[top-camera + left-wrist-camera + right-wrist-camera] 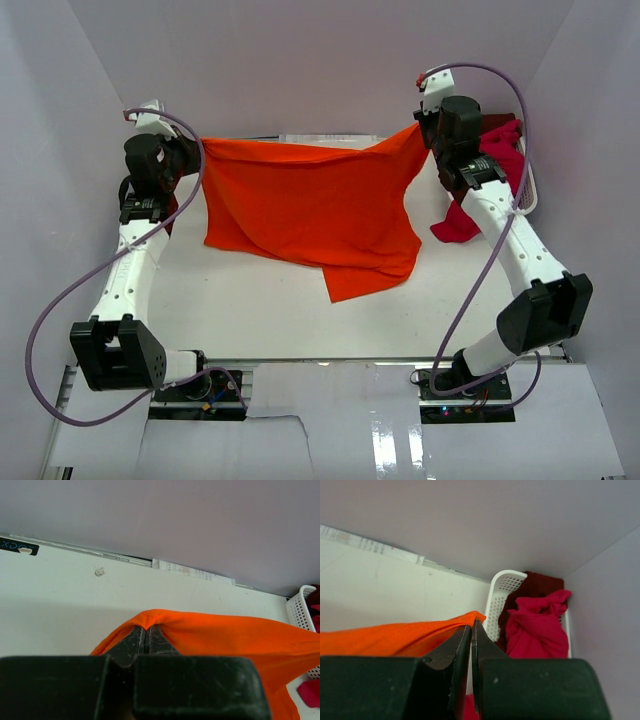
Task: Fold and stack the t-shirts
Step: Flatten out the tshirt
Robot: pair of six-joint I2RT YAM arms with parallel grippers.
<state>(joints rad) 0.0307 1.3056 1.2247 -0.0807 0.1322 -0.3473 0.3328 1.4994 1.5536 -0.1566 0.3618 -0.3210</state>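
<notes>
Above the white tabletop, the orange t-shirt hung stretched near the far edge. The left jaws and the right jaws each pinched tight on one upper corner.

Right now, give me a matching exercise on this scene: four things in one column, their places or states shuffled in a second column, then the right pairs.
Column one
1. orange t-shirt
2. magenta t-shirt
3. dark red t-shirt
4. basket

Column two
A. white lattice, at the far right of the table
B. stretched between the left gripper and the right gripper, both shut on its top edge
C. at the back of the basket
D. bunched at the front of the basket

Pairs: 1-B, 2-D, 3-C, 4-A
</notes>
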